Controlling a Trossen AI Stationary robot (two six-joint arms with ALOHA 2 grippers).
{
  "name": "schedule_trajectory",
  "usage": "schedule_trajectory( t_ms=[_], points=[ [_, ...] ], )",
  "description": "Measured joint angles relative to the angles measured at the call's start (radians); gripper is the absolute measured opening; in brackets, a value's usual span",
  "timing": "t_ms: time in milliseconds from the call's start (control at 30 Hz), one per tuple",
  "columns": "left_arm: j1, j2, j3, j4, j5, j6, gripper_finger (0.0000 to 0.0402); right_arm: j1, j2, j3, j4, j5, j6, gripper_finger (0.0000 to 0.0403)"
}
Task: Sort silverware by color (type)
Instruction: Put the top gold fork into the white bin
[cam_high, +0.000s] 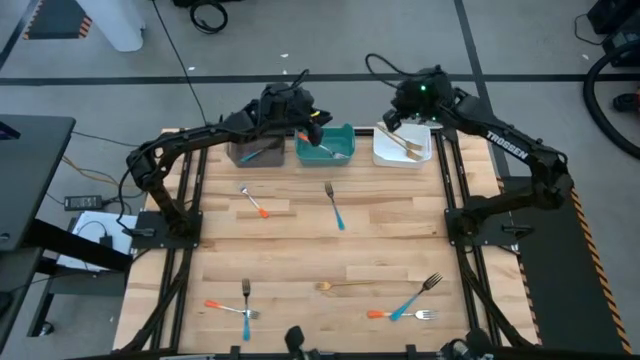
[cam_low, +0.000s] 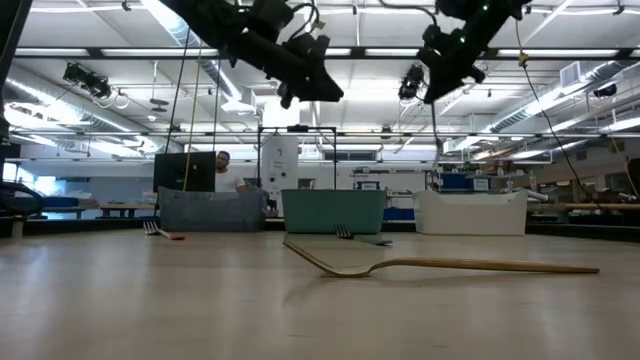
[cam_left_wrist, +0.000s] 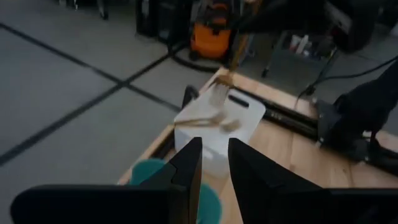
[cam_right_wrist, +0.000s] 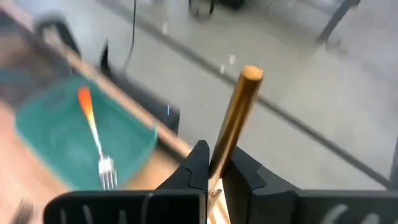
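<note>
My right gripper (cam_high: 392, 118) (cam_right_wrist: 214, 171) hangs above the white bin (cam_high: 418, 157), shut on a gold fork (cam_left_wrist: 232, 59). More gold forks (cam_high: 407, 145) lie inside that bin. My left gripper (cam_high: 317, 120) (cam_left_wrist: 215, 168) hovers over the teal bin (cam_high: 345, 155), fingers slightly apart and holding nothing. An orange-handled fork (cam_right_wrist: 93, 134) lies in the teal bin. On the table lie an orange fork (cam_high: 256, 204), a blue fork (cam_high: 335, 208), a gold fork (cam_high: 350, 286) and several more along the near edge. My right gripper pinches the gold fork's handle (cam_right_wrist: 219, 163) between its two fingers. The handle's free end (cam_right_wrist: 252, 74) sticks out past the fingertips. The fork is lifted clear and stands steeply over the white bin (cam_left_wrist: 245, 115).
Three bins sit in a row at the table's far edge. Crossed orange and blue forks (cam_high: 240, 306) lie near the left near corner, and a blue fork (cam_high: 416, 298) and an orange fork (cam_high: 400, 315) near the right one. A person shows far behind the table (cam_low: 225, 172).
</note>
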Motion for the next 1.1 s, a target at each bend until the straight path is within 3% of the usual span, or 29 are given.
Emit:
schedule_trajectory(
  t_ms=[233, 400, 667, 1100],
  points=[
    [0.022, -0.009, 0.001, -0.266, 0.000, 0.008, 0.0088, -0.087, 0.093, 0.000, -0.204, -0.086, -0.134, 0.0027],
    [0.021, -0.009, 0.001, -0.391, -0.001, 0.010, 0.0088, -0.086, 0.185, 0.000, -0.296, -0.051, -0.241, 0.0043],
    [0.020, -0.009, 0.001, -0.522, -0.001, 0.008, 0.0088, -0.078, 0.292, 0.000, -0.300, 0.040, -0.286, 0.0047],
    [-0.004, -0.009, 0.001, -0.749, -0.003, 0.043, 0.0089, -0.077, 0.307, 0.000, -0.285, 0.039, -0.283, 0.0076]
  ],
)
